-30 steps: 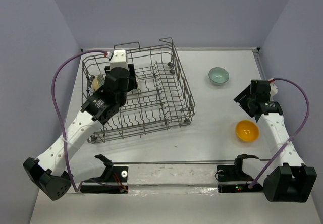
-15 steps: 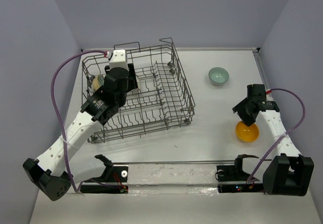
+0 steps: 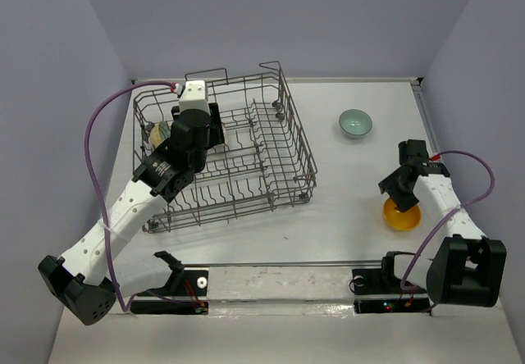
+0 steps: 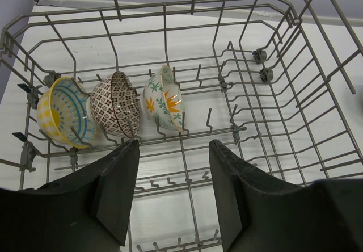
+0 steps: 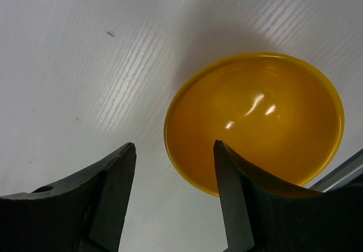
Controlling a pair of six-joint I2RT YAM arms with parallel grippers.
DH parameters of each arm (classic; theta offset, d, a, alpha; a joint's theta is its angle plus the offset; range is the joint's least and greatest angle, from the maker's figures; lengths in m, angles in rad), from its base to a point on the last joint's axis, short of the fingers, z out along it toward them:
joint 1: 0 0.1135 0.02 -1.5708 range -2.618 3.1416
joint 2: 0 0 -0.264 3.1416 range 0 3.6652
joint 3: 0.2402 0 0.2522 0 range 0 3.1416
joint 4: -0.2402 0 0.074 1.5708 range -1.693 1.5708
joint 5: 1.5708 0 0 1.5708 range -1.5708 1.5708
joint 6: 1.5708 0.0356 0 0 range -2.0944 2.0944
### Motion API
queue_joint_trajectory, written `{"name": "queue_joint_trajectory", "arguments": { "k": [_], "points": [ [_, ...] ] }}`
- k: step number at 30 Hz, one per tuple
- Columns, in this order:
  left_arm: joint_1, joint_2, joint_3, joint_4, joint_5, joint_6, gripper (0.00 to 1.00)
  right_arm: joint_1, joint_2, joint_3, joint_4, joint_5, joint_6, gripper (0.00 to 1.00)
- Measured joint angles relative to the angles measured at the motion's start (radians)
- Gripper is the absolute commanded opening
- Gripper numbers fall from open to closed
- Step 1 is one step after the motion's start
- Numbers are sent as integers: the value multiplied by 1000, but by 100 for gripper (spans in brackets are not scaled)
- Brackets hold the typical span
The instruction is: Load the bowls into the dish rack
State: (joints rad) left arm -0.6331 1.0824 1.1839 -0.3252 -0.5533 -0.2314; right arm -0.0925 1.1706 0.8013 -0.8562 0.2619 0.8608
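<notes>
The right gripper is open and hangs just above the orange bowl, its two dark fingers on either side of the bowl's rim. I cannot tell if they touch it. This bowl is smooth and glossy, sits mouth up, and is close to the right edge of the white counter. Bare counter lies between it and the dish rack.

The left gripper is also open, holds nothing, and is over the grey wire rack. Three patterned bowls stand there on edge in one row between the tines: a yellow-centred bowl, a brown-speckled bowl and a leaf-pattern bowl. The right half of the rack is free.

A pale teal bowl sits mouth up on the far counter, well apart from the rack.
</notes>
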Motion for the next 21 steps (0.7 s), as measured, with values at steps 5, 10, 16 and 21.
{"name": "queue_joint_trajectory", "arguments": {
  "k": [5,10,16,21],
  "points": [
    [0,1,0,0,0,0,62,0,30,-11,19,0,1,60],
    [0,3,-8,3,0,0,62,0,81,-39,57,-1,0,48],
    [0,10,-13,5,1,0,62,0,121,-57,116,-29,-23,27],
    [0,10,-13,5,1,0,62,0,123,-45,150,-43,-58,7]
  ]
}}
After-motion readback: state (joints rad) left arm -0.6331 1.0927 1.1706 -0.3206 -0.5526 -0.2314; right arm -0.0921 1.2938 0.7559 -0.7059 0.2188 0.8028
